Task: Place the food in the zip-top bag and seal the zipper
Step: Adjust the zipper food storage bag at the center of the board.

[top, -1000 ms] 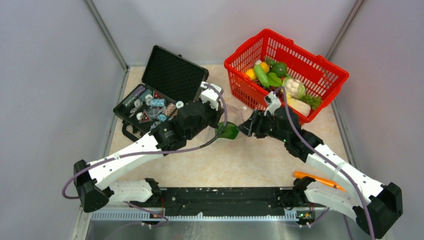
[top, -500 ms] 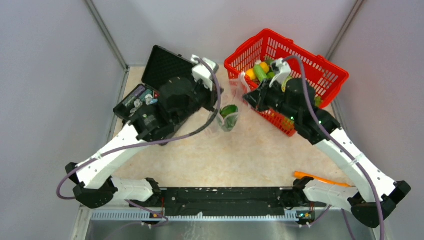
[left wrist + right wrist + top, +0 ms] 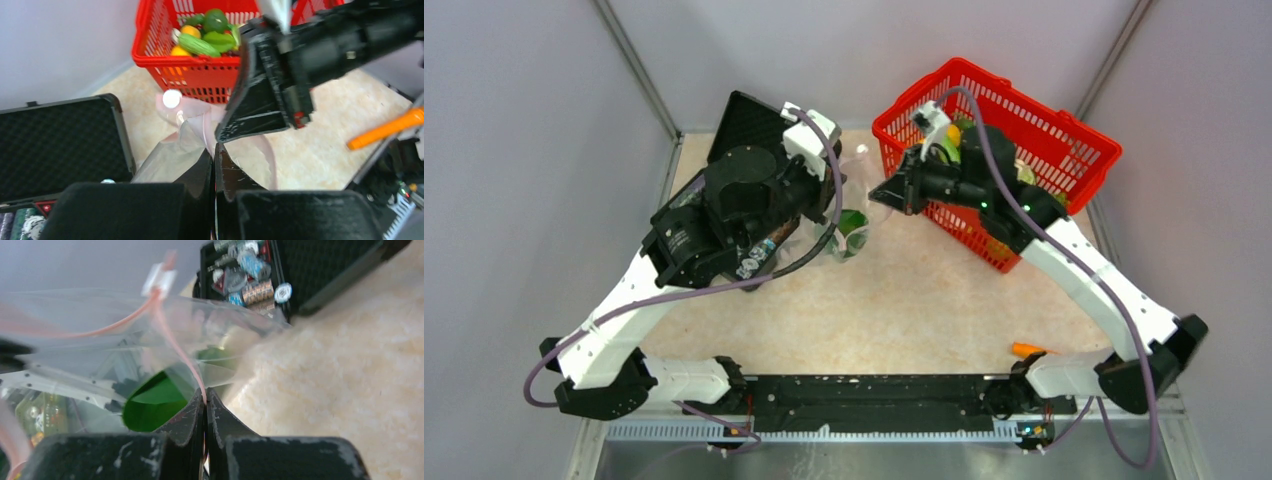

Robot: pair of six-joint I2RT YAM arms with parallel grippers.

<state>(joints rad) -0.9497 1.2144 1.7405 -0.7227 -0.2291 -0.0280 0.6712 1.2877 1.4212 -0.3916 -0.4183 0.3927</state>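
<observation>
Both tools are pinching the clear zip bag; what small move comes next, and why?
Probably ease the right tool away from the left tool, tautening the pink-red zipper strip: both pinch the clear plastic zip-top bag, the strip curves slack, and green toy food sits inside.

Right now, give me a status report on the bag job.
Left gripper shut on bag, right gripper shut on zipper. Green food inside, mouth looks open. More food in basket.

A robotics lab cell — plain grey panel walls box in a beige tabletop, black mounting rail along its near edge.
</observation>
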